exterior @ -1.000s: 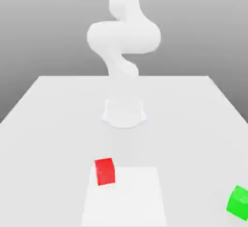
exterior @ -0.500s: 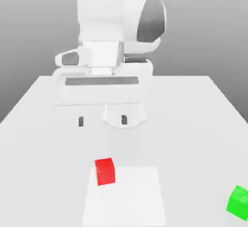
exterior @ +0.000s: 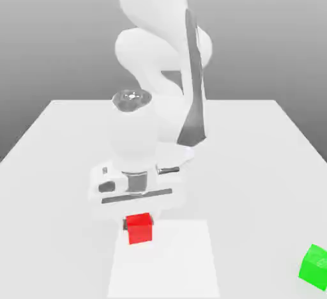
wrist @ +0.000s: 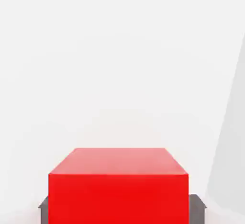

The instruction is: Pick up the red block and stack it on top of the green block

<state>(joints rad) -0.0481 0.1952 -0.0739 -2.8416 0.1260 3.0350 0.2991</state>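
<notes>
I have the gripper (exterior: pixel 138 223) closed on the red block (exterior: pixel 140 229), low and left of centre in the exterior view, at the upper left corner of the pale square (exterior: pixel 167 266). The block is a plain, matte cube with no long axis I can make out, turned slightly, a flat face forward. Its far side is hidden. The green block (exterior: pixel 315 267), lower right, sits angled, cut off by the frame edge.
</notes>
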